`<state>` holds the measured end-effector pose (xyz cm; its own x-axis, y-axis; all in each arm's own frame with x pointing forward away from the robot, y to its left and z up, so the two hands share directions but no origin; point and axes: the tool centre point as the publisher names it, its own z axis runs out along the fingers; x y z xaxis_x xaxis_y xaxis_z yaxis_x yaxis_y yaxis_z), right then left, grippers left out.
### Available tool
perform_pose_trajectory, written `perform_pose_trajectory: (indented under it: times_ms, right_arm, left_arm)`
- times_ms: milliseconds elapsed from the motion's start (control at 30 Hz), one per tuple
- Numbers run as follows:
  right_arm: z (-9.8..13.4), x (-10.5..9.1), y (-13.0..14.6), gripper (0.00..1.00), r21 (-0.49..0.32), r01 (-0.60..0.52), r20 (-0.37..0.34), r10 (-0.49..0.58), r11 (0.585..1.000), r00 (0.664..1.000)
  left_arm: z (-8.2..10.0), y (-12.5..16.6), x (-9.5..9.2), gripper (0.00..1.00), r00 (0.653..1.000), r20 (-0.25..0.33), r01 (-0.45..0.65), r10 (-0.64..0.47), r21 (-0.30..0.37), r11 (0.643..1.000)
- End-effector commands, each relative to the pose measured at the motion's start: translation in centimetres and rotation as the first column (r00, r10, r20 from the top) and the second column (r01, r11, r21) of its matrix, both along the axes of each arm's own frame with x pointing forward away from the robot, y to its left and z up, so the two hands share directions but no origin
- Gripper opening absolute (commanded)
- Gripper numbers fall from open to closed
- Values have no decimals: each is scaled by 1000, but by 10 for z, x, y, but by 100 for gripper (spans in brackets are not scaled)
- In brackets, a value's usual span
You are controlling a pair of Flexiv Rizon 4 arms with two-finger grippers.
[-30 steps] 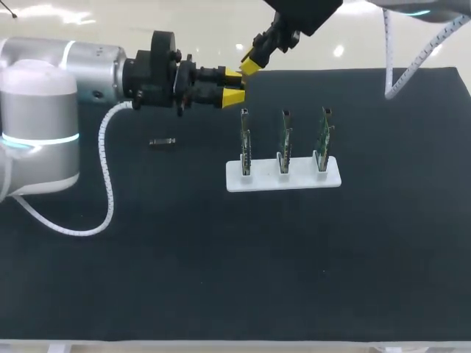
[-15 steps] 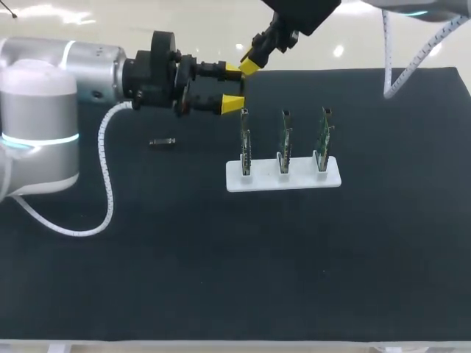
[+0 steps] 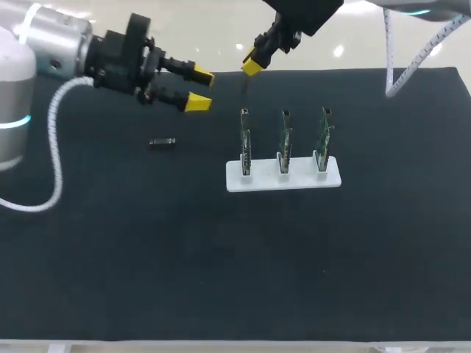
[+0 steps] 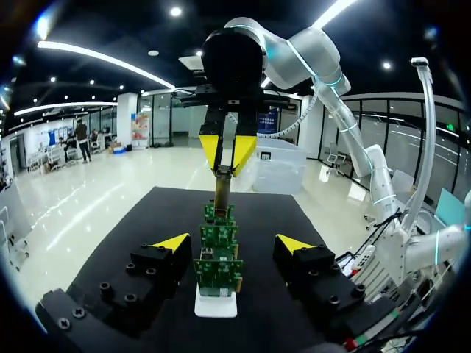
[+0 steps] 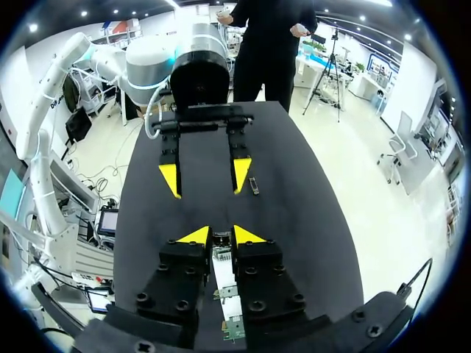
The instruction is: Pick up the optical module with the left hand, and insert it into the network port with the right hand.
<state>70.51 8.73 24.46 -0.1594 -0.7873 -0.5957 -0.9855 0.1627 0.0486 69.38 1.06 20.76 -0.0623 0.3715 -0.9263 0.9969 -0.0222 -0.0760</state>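
While the left gripper (image 3: 199, 90) hangs in the upper left of the frame, its jaws spread wide with nothing between them, the right gripper (image 3: 252, 66) sits at the top centre. Its jaws are pinching the optical module (image 4: 220, 193), which hangs straight down from the yellow tips. And look at the line-up: the module's lower end is just above the leftmost of the three circuit boards (image 3: 284, 140), with a gap showing between them. The boards stand upright in a row on a white base (image 3: 283, 180), right of centre on the black table (image 3: 221, 257). From the left wrist, the boards stand in file ahead of the open jaws, with the right gripper beyond them. A small dark part (image 3: 162, 142) lies flat on the table, left of the boards and below the left gripper in the frame.
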Motion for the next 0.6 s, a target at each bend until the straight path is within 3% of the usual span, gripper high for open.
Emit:
perform_pose_trajectory:
  times_ms: [33, 100, 200, 600]
  right_arm:
    - [0, 1, -1, 0, 1, -4, 0, 4, 1000, 1000]
    - [-1, 1, -2, 0, 1, -5, 2, 5, 1000, 1000]
    - [-1, 2, -2, 0, 1, -6, 3, 6, 1000, 1000]
    - [-3, 4, -2, 0, 2, -16, 9, 16, 1000, 1000]
  left_arm:
    - [11, 19, -2, 100, 1000, -22, 2, 1, 145, 989]
    - [12, 25, -1, 100, 998, -64, 12, 1, 203, 979]
    - [14, 32, 3, 100, 998, -67, 6, 8, 217, 976]
    - [20, 56, 8, 100, 1000, 7, 24, -26, 222, 975]
